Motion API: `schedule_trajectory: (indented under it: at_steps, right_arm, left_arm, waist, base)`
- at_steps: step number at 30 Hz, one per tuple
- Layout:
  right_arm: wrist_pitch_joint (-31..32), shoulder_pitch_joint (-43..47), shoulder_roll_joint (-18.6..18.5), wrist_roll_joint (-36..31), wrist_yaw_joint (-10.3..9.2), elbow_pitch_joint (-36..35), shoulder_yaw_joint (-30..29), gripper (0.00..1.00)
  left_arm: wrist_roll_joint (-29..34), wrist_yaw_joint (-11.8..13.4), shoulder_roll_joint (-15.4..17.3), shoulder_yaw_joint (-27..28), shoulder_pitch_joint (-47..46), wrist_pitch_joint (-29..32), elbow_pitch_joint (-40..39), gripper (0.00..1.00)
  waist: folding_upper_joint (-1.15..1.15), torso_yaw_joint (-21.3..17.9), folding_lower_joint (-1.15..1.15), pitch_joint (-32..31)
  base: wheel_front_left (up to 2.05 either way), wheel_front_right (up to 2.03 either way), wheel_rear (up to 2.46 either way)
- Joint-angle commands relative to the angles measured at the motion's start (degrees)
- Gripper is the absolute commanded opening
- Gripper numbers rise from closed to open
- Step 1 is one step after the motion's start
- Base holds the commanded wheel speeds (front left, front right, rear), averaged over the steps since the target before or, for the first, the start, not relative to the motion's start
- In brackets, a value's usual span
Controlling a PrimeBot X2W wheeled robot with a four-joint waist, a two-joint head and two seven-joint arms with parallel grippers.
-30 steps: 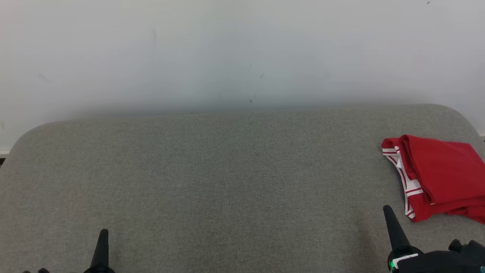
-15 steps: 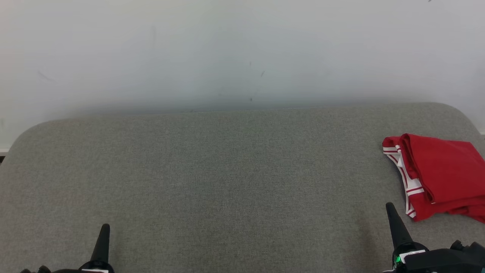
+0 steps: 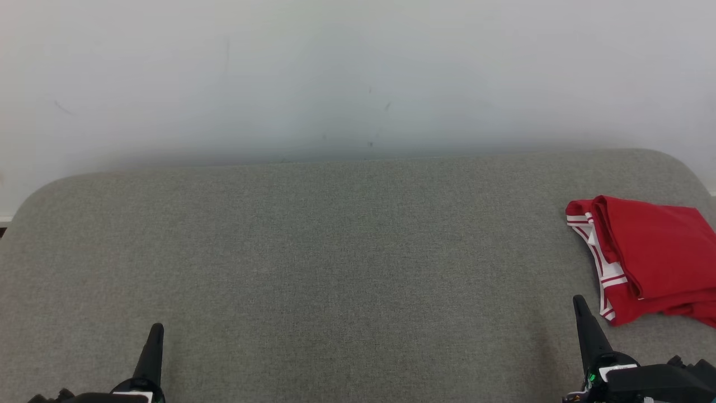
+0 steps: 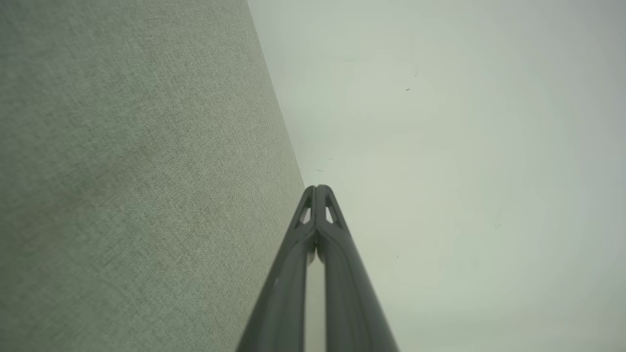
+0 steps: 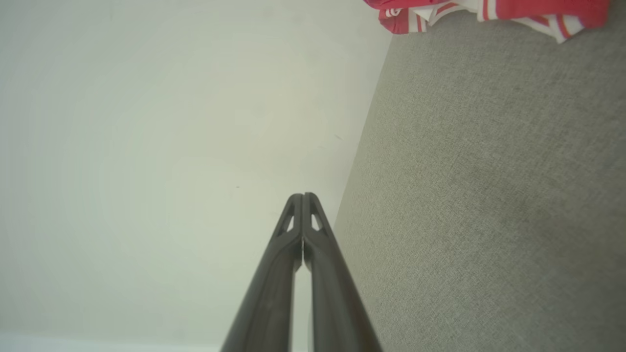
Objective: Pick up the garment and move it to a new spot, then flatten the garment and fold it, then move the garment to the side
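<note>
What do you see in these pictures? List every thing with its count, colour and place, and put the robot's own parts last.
garment: one, red with white-striped trim, folded over, lying at the right end of the surface, touching neither gripper.
surface: one, grey woven cloth with rounded far corners, spanning the head view from left to right.
wall: one, pale white with a few faint marks, behind the surface.
left gripper: one, dark, at the lower left of the head view, shut, holding nothing.
right gripper: one, dark, at the lower right of the head view, shut, holding nothing, just short of the garment's near corner.
</note>
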Motion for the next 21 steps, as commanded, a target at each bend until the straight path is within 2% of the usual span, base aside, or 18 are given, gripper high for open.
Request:
schedule_trajectory:
  at_steps: [1,21]
  right_arm:
    - [-0.24,-0.72,-0.42,1.02,-0.09,-0.01,-0.14,0.00]
    - [-0.59,-1.55,-0.69,9.70,-0.11,1.05,-0.26,0.00]
  left_arm:
    - [-1.21,-0.41,-0.17,0.41,-1.10,0.32,0.01,0.00]
    - [-8.06,-1.41,-0.94,1.66,-2.32,2.78,0.87,0.00]
  waist:
    - [0.00,0.00,0.00,0.02]
    - [0.00,0.06,0.00,0.60]
  base:
    - [0.00,0.00,0.00]
    - [0.00,0.00,0.00]
